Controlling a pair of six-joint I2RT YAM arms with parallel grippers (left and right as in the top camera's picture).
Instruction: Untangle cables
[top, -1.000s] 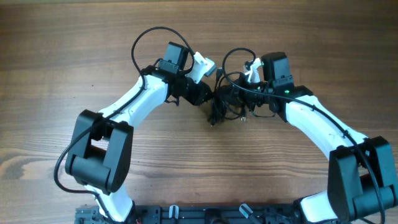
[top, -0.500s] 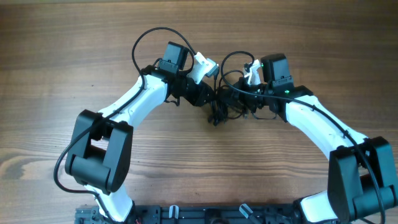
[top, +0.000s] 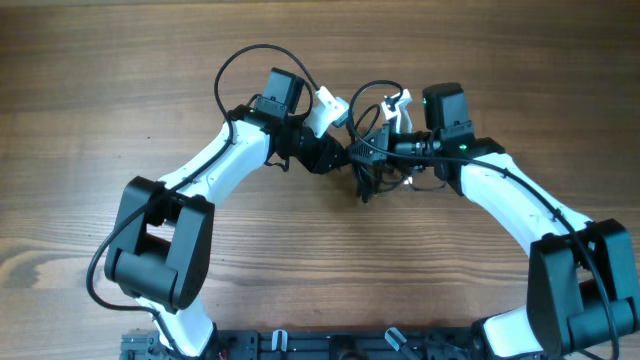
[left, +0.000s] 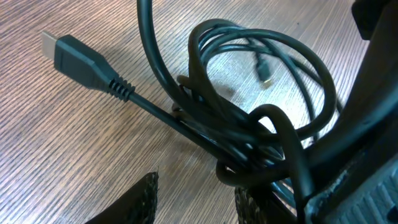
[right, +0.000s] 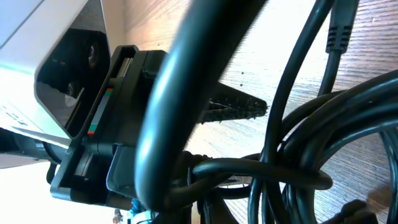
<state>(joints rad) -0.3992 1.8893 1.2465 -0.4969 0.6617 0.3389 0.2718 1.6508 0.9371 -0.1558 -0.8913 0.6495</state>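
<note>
Apparently in the middle of the loosening step, with little undone so far. Can see the cables (top: 368, 168) as one dark knot held up in the air, well above the table (top: 100, 80), pressed between the left hand (top: 345, 158) and the right hand (top: 388, 150), both close against it from opposite sides. From the left wrist view, looks released on the left: finger pads (left: 140, 200) apart, bare wood between them, the bundle passing just beside one pad and not clamped. Clenched on the right, with thick loops filling the right wrist view and partly hiding its own fingers. Can make out several loops wound through each other, one flat wide plug (left: 74, 55) free of the knot at the end of a straight cord, and a small plug (left: 265, 71), blurred, behind the loops. Next, probably, calls for choosing that free plug end, closing the left hand on the cord just behind it, and drawing it away from the knot while holding the rest back with the other hand. Needs a slow pull; otherwise could tighten the crossings instead of opening them.
</note>
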